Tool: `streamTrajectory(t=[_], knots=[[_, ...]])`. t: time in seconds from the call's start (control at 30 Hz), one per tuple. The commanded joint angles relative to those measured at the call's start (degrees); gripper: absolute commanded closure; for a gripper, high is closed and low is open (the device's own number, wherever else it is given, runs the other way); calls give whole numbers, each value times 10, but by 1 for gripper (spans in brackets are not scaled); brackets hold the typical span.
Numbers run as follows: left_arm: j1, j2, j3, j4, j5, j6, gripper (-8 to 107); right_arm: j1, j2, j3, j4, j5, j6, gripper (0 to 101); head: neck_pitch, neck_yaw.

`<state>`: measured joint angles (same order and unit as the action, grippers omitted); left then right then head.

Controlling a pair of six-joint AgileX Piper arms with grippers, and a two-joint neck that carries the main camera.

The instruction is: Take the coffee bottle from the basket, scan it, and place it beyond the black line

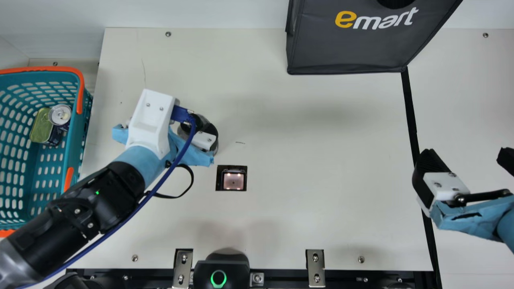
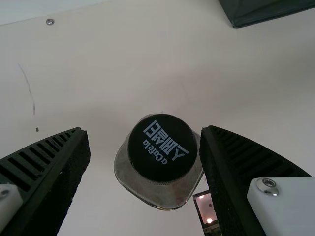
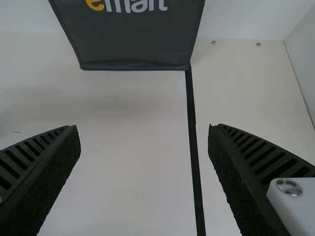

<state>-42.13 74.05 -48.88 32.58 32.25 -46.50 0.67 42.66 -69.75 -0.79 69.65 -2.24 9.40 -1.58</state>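
In the main view my left gripper [image 1: 198,130] is over the table just right of the basket [image 1: 72,144], with the coffee bottle [image 1: 182,130] mostly hidden under it. The left wrist view has the black-capped coffee bottle [image 2: 162,147] upright between the spread fingers of my left gripper [image 2: 145,142], close to one finger and with a gap to the other. My right gripper [image 1: 466,158] stands open at the right, near the black line [image 1: 410,112]. In the right wrist view, nothing is between the fingers of my right gripper [image 3: 144,140]. A lit scanner [image 1: 233,180] is set in the table.
A dark shopping bag [image 1: 349,48] stands at the table's back, its corner meeting the black line. Inside the basket are a can [image 1: 60,114] and a green-topped tin [image 1: 40,126]. Metal brackets [image 1: 315,267] sit along the front edge.
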Motion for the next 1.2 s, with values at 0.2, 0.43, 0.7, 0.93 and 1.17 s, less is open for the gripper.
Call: streamTrajectory(t=[0.2, 0.43, 0.7, 0.93, 1.17], knots=[[4, 7, -4, 2, -3, 0, 42, 0, 0, 0, 0, 0, 0, 10, -15, 0], [6, 9, -6, 1, -6, 4, 89, 0, 0, 0, 0, 0, 0, 10, -15, 0], [7, 0, -9, -11, -16, 36, 89, 0, 0, 0, 0, 0, 0, 10, -15, 0], [5, -17, -8, -30, -28, 80, 89, 0, 0, 0, 0, 0, 0, 10, -15, 0], [-3, -40, 4, -62, -43, 135, 89, 0, 0, 0, 0, 0, 0, 10, -15, 0]])
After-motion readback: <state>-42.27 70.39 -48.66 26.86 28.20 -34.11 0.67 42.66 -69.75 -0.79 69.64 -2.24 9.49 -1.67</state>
